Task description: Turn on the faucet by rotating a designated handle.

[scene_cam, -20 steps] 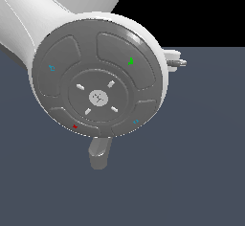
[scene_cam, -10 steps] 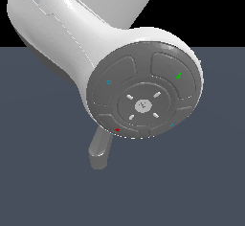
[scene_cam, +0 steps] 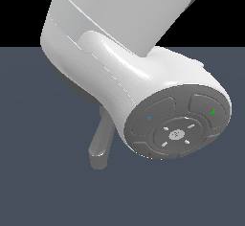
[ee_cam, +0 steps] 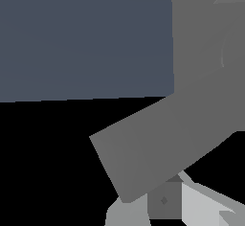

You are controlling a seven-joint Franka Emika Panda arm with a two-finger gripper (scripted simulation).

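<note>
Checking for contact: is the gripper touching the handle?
Cannot tell. The wrist view shows the handle overlapping the gripper, hiding any gap; the exterior view hides the gripper.

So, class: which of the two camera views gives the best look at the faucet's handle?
The wrist view. The handle fills much of that picture as a flat grey bar running out from the faucet body. In the exterior view the robot arm blocks most of the fixture; only one rounded grey end shows below it, and it cannot be identified.

One robot arm (scene_cam: 119,62), one faucet (ee_cam: 201,52) with one handle (ee_cam: 158,143), and one gripper (ee_cam: 165,206).
</note>
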